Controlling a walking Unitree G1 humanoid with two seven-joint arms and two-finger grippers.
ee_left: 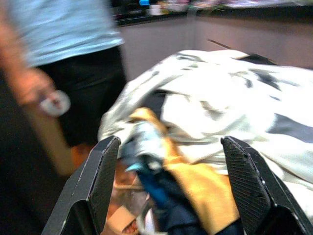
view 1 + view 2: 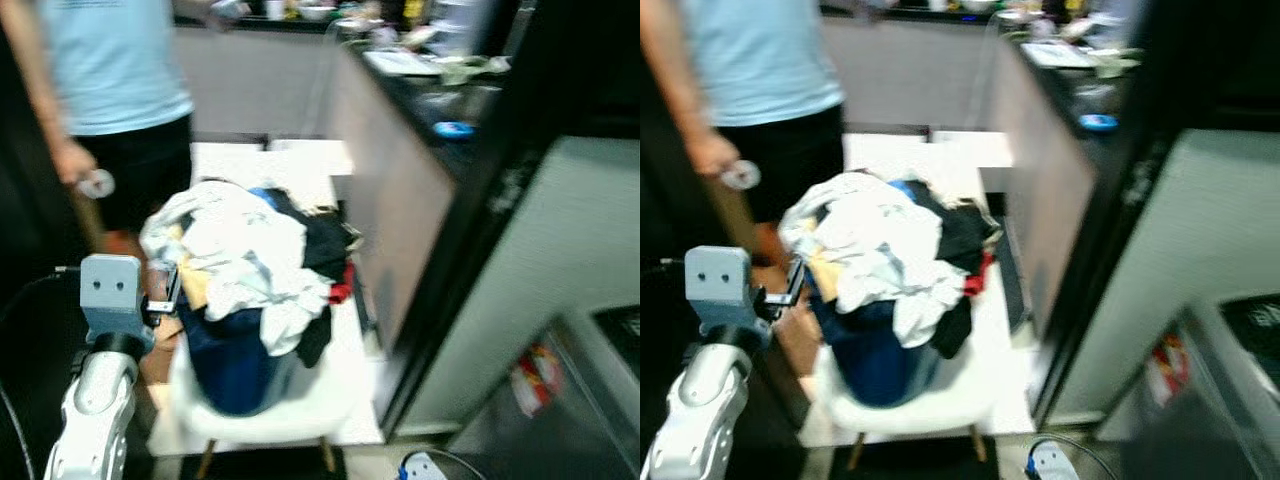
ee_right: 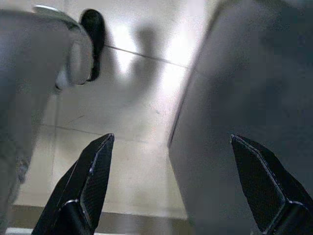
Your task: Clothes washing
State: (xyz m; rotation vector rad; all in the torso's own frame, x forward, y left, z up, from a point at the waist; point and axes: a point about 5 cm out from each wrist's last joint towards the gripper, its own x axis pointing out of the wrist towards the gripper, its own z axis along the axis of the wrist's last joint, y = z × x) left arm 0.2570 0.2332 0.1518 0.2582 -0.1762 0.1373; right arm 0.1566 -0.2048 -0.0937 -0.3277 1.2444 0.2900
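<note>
Blurrily, no writing can be read. Clothes (image 2: 250,270) lie heaped in a blue tub on a white chair (image 2: 300,410) beside the counter (image 2: 400,180). Left gripper (image 1: 168,191) gapes at the heap's edge; right gripper (image 3: 171,186) hangs open over floor (image 3: 132,122). A person (image 2: 115,70) stands behind.

Clothes pile (image 2: 250,270) heaped in blue tub on white chair (image 2: 300,405). Person (image 2: 110,90) just behind pile; left arm (image 2: 100,390) beside it.

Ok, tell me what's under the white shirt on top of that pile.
Under the white shirt lie a yellow cloth, dark blue fabric, black garments and a red bit, all heaped in a blue tub on a white chair. Anything deeper is covered.
</note>
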